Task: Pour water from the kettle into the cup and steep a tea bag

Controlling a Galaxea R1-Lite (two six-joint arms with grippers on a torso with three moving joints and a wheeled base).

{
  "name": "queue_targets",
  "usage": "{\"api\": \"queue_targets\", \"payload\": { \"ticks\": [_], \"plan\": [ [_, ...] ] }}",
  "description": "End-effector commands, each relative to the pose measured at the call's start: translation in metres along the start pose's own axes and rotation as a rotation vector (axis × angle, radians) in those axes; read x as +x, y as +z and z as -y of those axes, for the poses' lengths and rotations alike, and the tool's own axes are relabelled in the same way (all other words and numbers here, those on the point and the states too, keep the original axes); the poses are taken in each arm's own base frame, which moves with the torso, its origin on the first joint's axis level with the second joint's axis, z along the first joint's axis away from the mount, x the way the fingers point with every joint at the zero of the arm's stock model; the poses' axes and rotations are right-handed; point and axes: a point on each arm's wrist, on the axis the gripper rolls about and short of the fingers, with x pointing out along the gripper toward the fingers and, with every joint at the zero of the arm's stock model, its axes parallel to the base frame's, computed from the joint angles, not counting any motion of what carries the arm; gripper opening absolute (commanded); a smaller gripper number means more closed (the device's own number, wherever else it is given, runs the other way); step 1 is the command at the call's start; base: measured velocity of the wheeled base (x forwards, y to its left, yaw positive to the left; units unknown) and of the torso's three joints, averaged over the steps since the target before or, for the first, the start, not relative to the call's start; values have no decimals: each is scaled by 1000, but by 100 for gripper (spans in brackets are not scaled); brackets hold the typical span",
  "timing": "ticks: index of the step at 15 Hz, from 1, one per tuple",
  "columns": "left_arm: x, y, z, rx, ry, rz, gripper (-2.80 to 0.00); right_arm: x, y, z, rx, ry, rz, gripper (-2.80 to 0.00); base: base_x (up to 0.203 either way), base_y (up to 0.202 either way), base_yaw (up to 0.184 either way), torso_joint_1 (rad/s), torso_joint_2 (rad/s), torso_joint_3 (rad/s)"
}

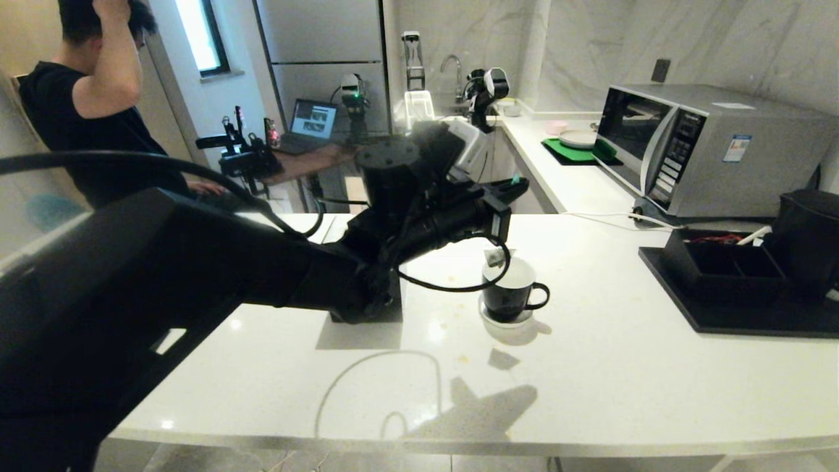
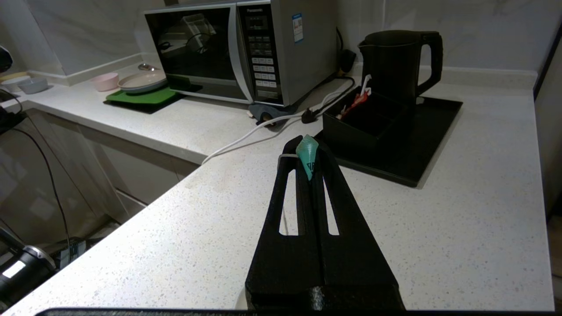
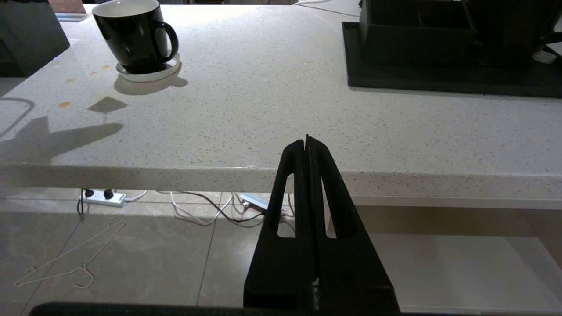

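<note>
We see the left claw [image 2: 308, 151] pinching a teal tag, the tea bag [image 1: 495, 257] hanging over the cup [image 1: 512, 289]. Right claw [image 3: 307, 142] is closed, empty.

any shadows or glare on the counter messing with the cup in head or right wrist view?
Head view: the glossy black mug with white inside stays clear, the arm's shadow falling on the white speckled counter nearer the camera, with small glare spots. Right wrist view: same shadows beside the mug; no glare.

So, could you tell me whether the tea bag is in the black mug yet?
Not fully: the pale tea bag hangs at the glossy black mug's rim.
</note>
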Motion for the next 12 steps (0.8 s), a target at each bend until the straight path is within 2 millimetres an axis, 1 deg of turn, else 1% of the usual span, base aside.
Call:
{"api": "queue_targets", "payload": {
  "ticks": [1, 4, 12],
  "plan": [
    [0, -1, 0, 2, -1, 2, -280, 0, 0, 0, 0, 0, 0, -280, 0, 0, 0, 0, 0, 0],
    [1, -5, 0, 1, -2, -5, -280, 0, 0, 0, 0, 0, 0, -280, 0, 0, 0, 0, 0, 0],
    [4, -25, -2, -10, 1, -44, -280, 0, 0, 0, 0, 0, 0, -280, 0, 0, 0, 0, 0, 0]
  ]
}}
